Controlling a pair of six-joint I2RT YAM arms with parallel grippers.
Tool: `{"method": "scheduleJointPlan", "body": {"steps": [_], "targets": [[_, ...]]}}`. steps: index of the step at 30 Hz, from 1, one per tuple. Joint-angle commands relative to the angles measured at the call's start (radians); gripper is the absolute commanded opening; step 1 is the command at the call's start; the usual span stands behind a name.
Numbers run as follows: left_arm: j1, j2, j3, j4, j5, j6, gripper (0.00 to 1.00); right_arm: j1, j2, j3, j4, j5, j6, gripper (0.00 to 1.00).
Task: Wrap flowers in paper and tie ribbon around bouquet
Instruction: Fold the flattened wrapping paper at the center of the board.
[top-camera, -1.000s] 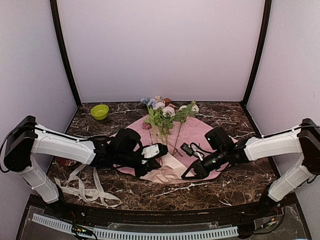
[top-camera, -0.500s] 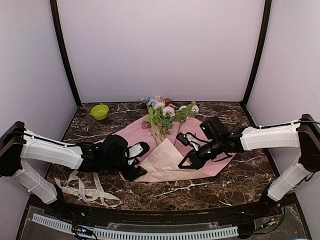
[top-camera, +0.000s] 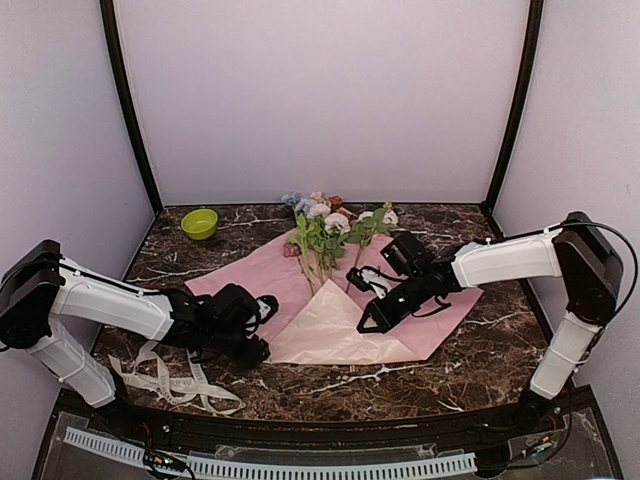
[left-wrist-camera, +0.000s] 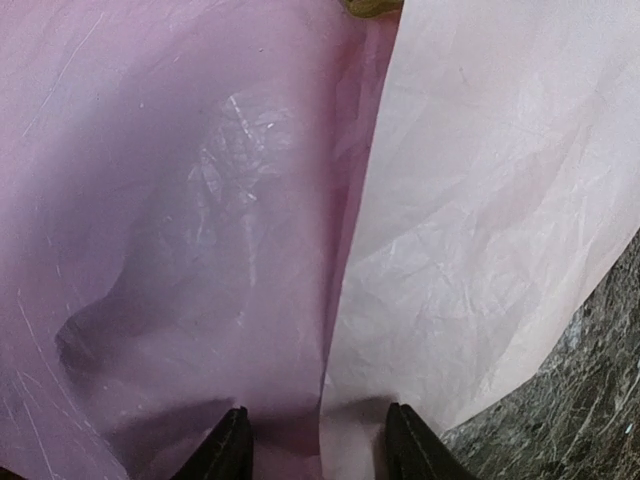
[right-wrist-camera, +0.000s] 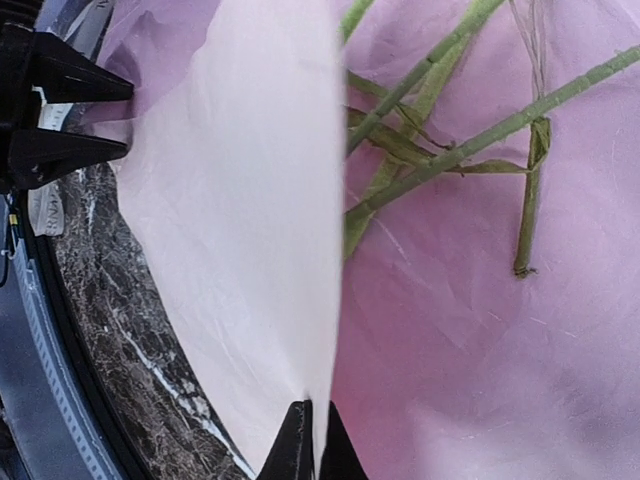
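Right wrist: right hand (right-wrist-camera: 312, 428) pinches paper (right-wrist-camera: 230, 200) fold, left hand (right-wrist-camera: 128, 118) spread alongside. Top and right wrist: ribbon (top-camera: 160, 378) on worktop (top-camera: 480, 360).

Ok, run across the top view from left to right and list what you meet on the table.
In order: green bowl → left claw → right claw. The paper, ribbon and flowers each spread across these, so they have no clear place in the order.

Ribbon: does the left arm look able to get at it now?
Probably yes: the ribbon lies uncovered on the table right beside the left arm, and the left gripper is open.
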Motion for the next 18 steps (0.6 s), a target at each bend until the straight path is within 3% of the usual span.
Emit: {"method": "scheduleJointPlan", "body": {"steps": [1, 6, 11, 18], "targets": [[0.003, -0.024, -0.037, -0.11, -0.049, -0.074, 0.47, -0.008, 0.044, 0.041, -0.016, 0.078, 0.031, 0.03], [-0.007, -0.074, 0.005, -0.116, -0.027, -0.018, 0.47, -0.008, 0.066, 0.054, -0.012, 0.084, 0.038, 0.09], [-0.082, -0.128, 0.114, -0.112, -0.106, 0.124, 0.48, -0.008, 0.08, 0.069, 0.001, 0.054, 0.047, 0.09], [-0.16, -0.045, 0.136, 0.031, -0.077, 0.269, 0.5, -0.007, 0.096, 0.074, -0.005, 0.058, 0.065, 0.1]]}}
